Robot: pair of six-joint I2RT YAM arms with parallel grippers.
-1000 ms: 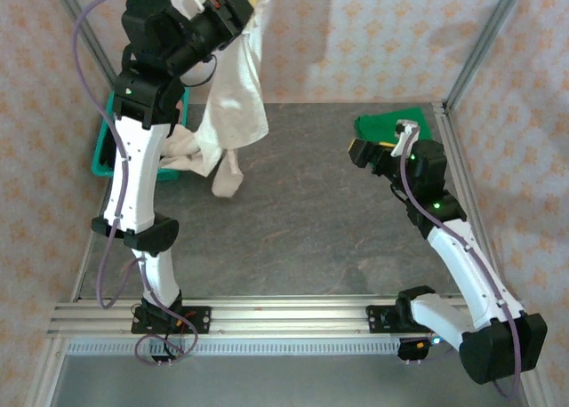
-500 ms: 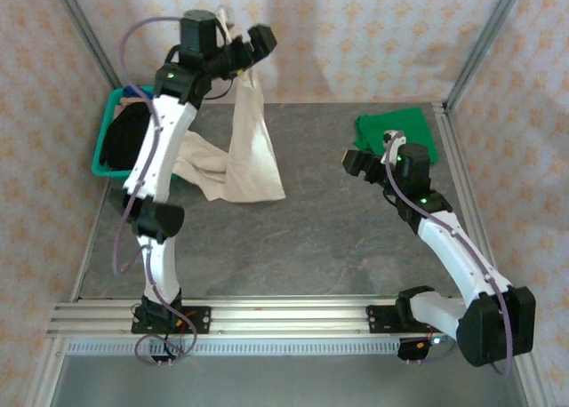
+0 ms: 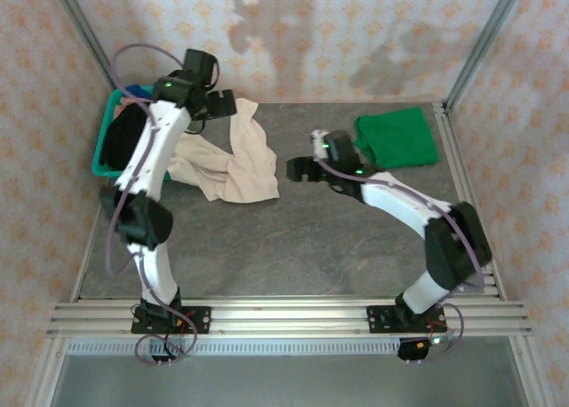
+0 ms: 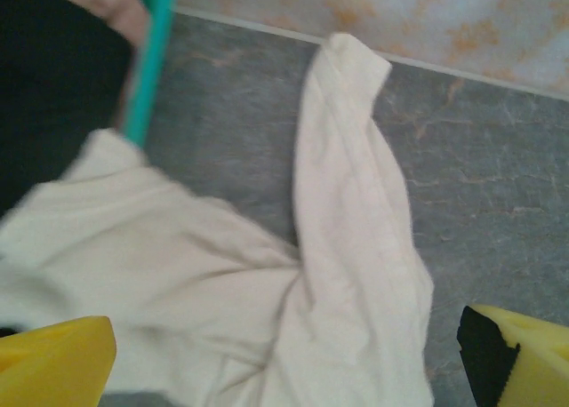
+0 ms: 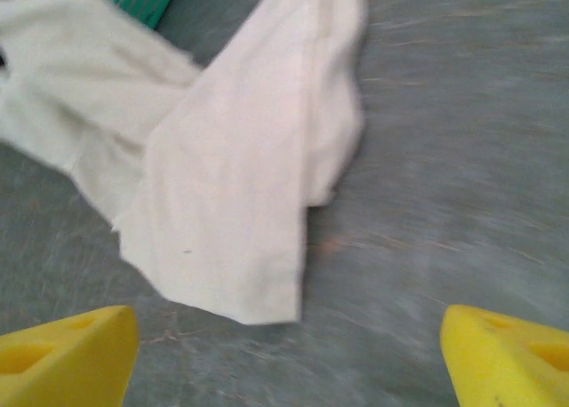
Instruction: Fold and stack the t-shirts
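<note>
Our left gripper [image 4: 286, 358] has its yellow fingers spread wide and holds nothing. It hangs over the cream shirt [image 3: 236, 158], just to the right of the basket [image 3: 100, 151]. Our right gripper [image 5: 286, 354] is spread as well and empty, further right of the basket, with its fingers pointing back toward the cream shirt's near edge.

The cream shirt lies loose and rumpled on the table [image 3: 311, 238], not folded. One long band of it runs from the back wall toward us, with the narrow end at the back and the wider end near us. A second part spreads from that band leftward to the basket's rim; we cannot tell whether it lies over the rim or only against it.

The green shirt [image 3: 397, 139] lies folded and flat, well apart from the basket, at the far right of the table near the back corner. Its long side runs across the table, slightly tilted.

Something dark [image 3: 124, 131] sits in the teal basket.

The table is grey and stone-patterned. Walls [image 3: 356, 34] with pale pink, orange-figured paper close it in, metal posts [image 3: 484, 43] stand at the back corners, and a metal rail [image 3: 284, 316] runs along the near edge.
</note>
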